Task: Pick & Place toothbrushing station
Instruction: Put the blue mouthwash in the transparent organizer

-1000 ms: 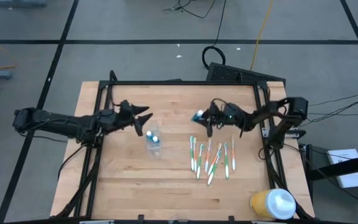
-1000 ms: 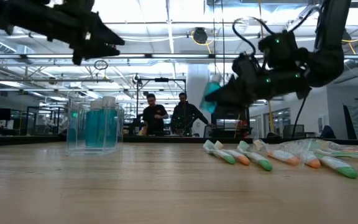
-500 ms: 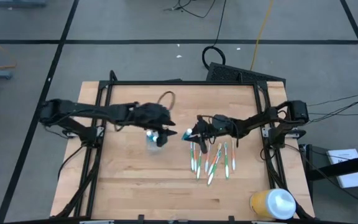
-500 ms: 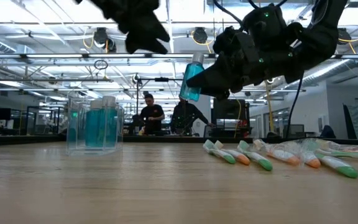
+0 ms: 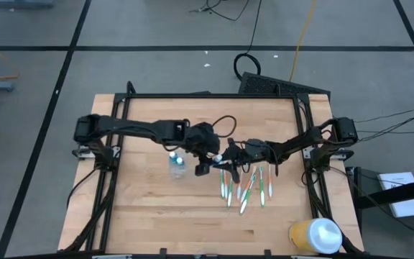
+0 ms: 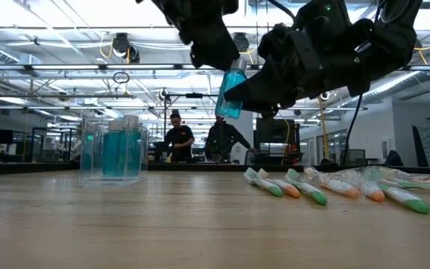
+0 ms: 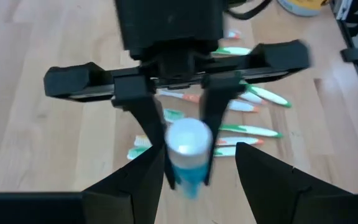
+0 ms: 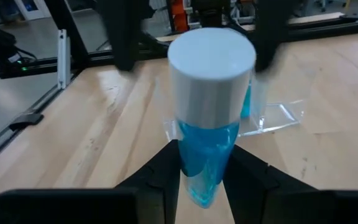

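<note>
Above the wooden table (image 5: pixel 142 208), I had both arms meeting in the air between the clear cup (image 5: pixel 177 167), where other blue tubes already stood, and the toothbrushes (image 5: pixel 244 183) lying loose on the wood. My right gripper (image 5: pixel 227 155) was clamped on a blue white-capped tube (image 6: pixel 232 90), and my left gripper (image 5: pixel 204 164) stood wide just beside its cap. I judged this a handover, or a carry to the cup; next I needed the tube lined up upright over the cup's mouth.

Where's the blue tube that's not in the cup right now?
The blue tube is held in the air by the right gripper, mid-table between the cup and the toothbrushes, with the left gripper close beside it.
</note>
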You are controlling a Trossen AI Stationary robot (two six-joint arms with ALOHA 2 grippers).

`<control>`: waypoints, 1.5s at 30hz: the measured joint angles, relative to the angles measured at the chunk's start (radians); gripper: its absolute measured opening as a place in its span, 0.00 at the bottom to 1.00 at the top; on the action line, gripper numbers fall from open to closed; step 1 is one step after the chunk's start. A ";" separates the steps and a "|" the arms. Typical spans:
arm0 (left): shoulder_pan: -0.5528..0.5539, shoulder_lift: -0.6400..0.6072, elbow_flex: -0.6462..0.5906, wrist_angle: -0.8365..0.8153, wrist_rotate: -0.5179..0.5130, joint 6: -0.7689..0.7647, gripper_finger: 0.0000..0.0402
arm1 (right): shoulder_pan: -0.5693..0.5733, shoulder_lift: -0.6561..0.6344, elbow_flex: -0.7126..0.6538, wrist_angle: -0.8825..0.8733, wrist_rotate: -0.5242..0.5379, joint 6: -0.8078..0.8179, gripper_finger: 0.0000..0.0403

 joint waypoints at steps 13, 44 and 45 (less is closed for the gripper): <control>0.024 0.037 0.005 0.036 0.080 -0.016 0.51 | 0.003 0.000 0.001 -0.036 0.007 -0.006 0.24; 0.034 0.071 0.002 0.049 0.047 -0.052 0.37 | 0.003 0.000 0.000 -0.053 0.029 -0.010 0.24; 0.034 0.070 0.002 0.050 0.040 -0.050 0.37 | 0.003 0.000 0.000 -0.053 0.029 -0.010 0.24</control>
